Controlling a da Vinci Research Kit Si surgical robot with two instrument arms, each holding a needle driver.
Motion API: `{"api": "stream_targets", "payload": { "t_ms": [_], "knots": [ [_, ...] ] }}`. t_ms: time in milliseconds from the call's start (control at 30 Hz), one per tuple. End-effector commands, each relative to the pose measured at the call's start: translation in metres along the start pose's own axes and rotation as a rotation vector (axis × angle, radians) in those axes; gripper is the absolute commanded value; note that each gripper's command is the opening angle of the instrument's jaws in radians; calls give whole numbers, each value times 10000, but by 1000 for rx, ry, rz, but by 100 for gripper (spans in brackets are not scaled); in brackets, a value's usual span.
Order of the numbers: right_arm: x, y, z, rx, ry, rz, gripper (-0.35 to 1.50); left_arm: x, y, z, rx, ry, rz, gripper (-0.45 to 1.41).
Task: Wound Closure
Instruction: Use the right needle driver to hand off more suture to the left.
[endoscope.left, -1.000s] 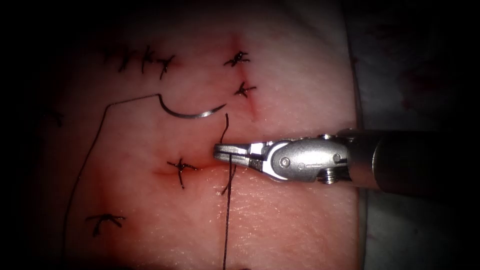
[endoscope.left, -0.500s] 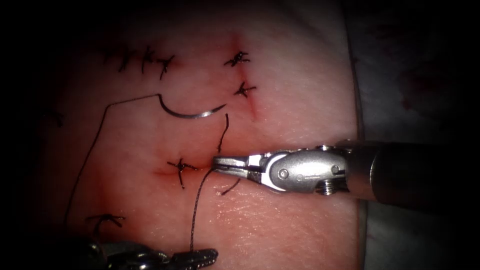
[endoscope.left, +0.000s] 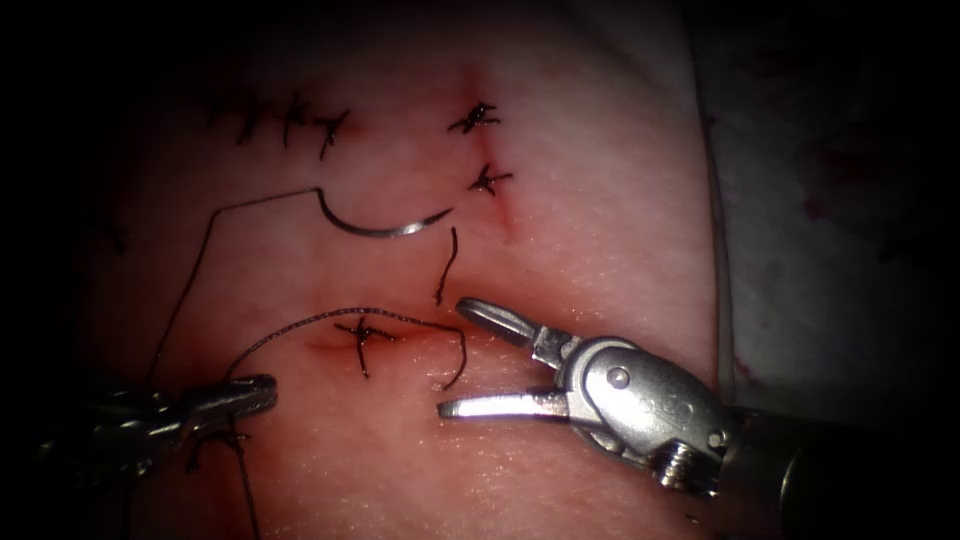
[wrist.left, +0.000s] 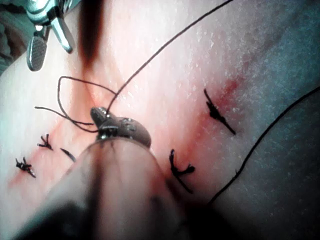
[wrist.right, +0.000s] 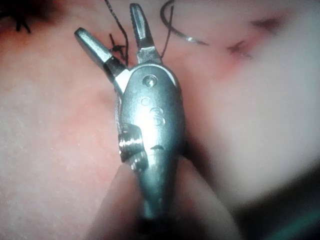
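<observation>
Nearest the endoscope, right tool (endoscope.left: 455, 358): jaws spread wide, holding nothing, angled in from lower right beside the cut (endoscope.left: 400, 330). Left tool (endoscope.left: 262, 392): jaws closed on thread (endoscope.left: 300, 322), low on the tissue (endoscope.left: 600, 230). Beyond, needle (endoscope.left: 385, 226): lying free on the tissue surface, held by neither tool. Left wrist view adds the thread looping off its jaws.

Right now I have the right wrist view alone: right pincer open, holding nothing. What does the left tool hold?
Observer: The left pincer is shut on the thread, at the endoscope view's lower left.
Operator: And the needle?
Observer: The needle lies loose on the tissue above the cut, held by neither tool and not piercing it.
Operator: Where does its thread go?
Observer: From its blunt end leftward, then down towards the left pincer.
</observation>
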Motion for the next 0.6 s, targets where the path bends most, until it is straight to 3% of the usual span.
{"api": "stream_targets", "payload": {
  "t_ms": [33, 67, 100, 167, 233, 267, 300, 333, 433, 600],
  "knots": [
    [3, 8, 8, 1, -1, 4, 130, -2, 1, 9, 1, 1, 1, -45],
    [7, 11, 10, 5, -25, 7, 81, -2, 1, 10, 2, 0, 6, -45],
    [7, 12, 11, 10, -41, 7, 59, -3, 1, 11, 2, -1, 6, -45],
    [6, 14, 17, 94, -104, 4, -35, -3, 1, 12, 2, -1, 6, -45],
    [5, 16, 24, 134, -133, 4, -35, -2, 1, 12, 2, -3, 5, -45],
    [4, 15, 27, 135, -134, 4, -6, -2, 1, 13, 2, -4, 5, -45],
    [3, 13, 32, 121, -111, 3, 51, 1, 2, 14, 3, -8, 12, -45],
    [3, 10, 37, 119, -107, 3, 88, 5, 3, 16, 7, -15, 11, -45],
    [5, 4, 44, 97, -111, -21, 118, 11, 3, 18, 2, -26, 11, -45],
    [9, -2, 49, 29, -133, -76, 138, 22, 1, 19, -2, -26, 16, -45]
  ]
}}
